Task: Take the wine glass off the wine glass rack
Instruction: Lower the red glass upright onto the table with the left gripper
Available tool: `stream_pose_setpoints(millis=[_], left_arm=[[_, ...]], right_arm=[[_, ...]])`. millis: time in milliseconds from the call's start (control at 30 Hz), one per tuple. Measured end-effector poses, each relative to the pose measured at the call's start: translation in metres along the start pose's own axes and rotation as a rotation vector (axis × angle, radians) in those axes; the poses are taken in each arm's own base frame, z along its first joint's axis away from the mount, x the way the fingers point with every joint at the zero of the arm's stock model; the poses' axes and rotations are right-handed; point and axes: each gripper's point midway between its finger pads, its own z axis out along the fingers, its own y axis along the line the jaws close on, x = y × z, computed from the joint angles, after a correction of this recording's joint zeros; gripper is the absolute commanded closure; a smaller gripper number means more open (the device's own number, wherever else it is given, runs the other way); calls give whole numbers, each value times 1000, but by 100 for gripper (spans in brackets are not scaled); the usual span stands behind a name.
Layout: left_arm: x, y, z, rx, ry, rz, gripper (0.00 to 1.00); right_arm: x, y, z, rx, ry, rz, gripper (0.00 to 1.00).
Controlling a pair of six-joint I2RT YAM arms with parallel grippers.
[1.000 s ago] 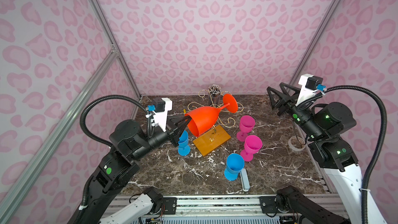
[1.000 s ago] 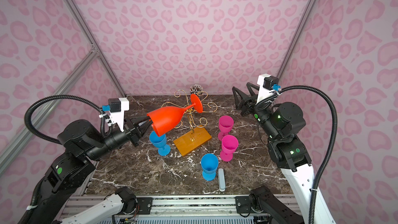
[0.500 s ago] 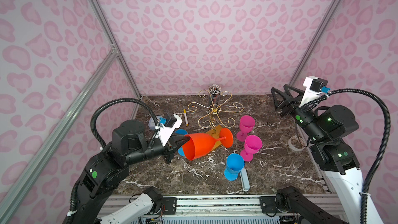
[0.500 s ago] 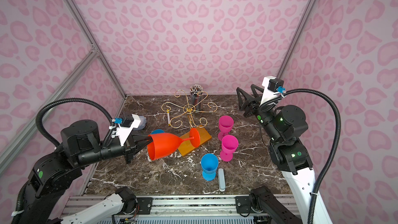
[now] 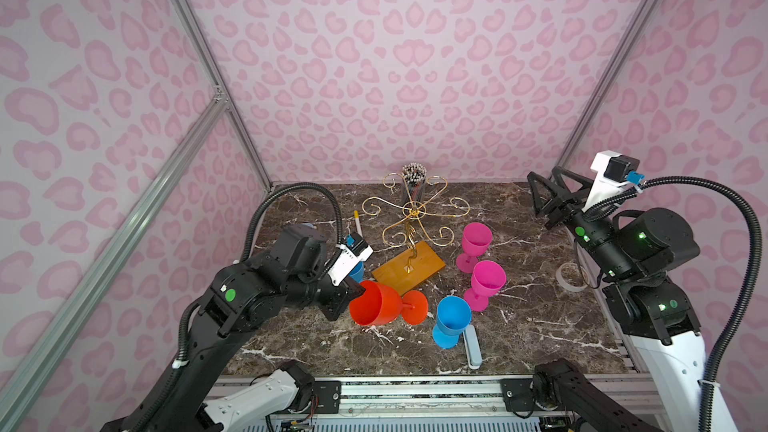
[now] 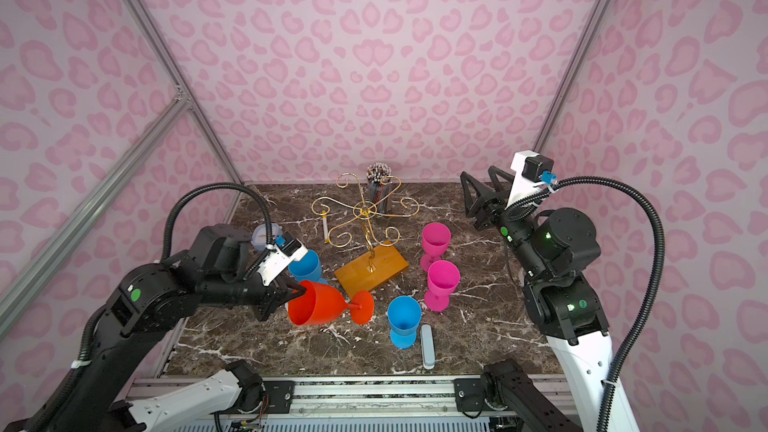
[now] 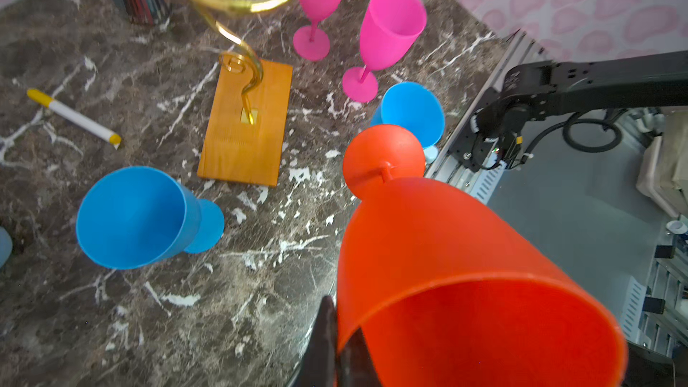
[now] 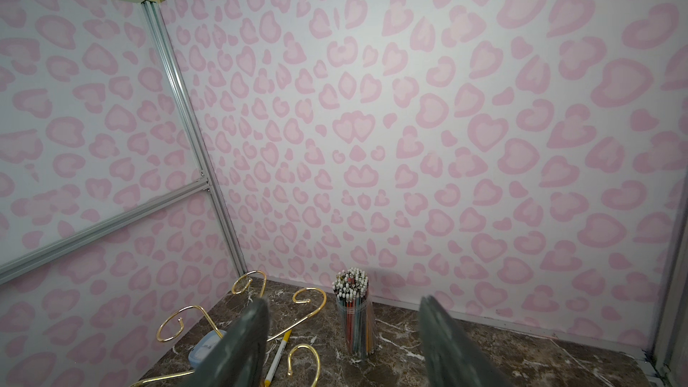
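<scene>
An orange-red wine glass (image 5: 376, 305) (image 6: 316, 305) lies tilted on its side low over the table, its foot (image 5: 415, 307) pointing right. It is in front of the wine glass rack's wooden base (image 5: 409, 268) (image 6: 372, 270) and clear of the gold wire arms (image 5: 413, 211) (image 6: 363, 211). My left gripper (image 5: 358, 292) (image 6: 300, 289) (image 7: 337, 316) is shut on the glass's rim, one finger inside the bowl and one outside. Whether the glass (image 7: 446, 255) touches the table I cannot tell. My right gripper (image 5: 544, 184) (image 6: 478, 178) (image 8: 344, 303) hangs open and empty at the back right.
Two pink glasses (image 5: 476, 241) (image 5: 488, 280) and a blue glass (image 5: 453, 317) stand right of the rack. Another blue glass (image 6: 305, 265) stands behind my left wrist. A pencil cup (image 5: 414, 176), a marker (image 5: 357, 222), a tape ring (image 5: 571, 276) and a pale case (image 5: 473, 344) are also on the table.
My left gripper has brought the orange-red glass from up beside the rack's arms down and forward, to low in front of the base. The right arm has barely moved.
</scene>
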Motion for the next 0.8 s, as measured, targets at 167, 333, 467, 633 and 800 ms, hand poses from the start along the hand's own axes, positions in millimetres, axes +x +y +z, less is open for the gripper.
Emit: stream_pose_setpoints(millis=[167,333,467,633,800], left_arm=[[16,21,19,-93,112,-86,97],[24,33,29,-156,165,-159,97],[31,36,38,-169,202,-198,97],[40,39,50,-187,254,-241,97],[55,40,63,-212,320,-277,97]], right_arm=[[7,-2,1,7,19,3,35],[9,-4,0,11,25,2,35],[11,-6,0,19,27,-3,35],[15,-8,1,26,36,-3,35],[20,-11,2,32,47,-1,35]])
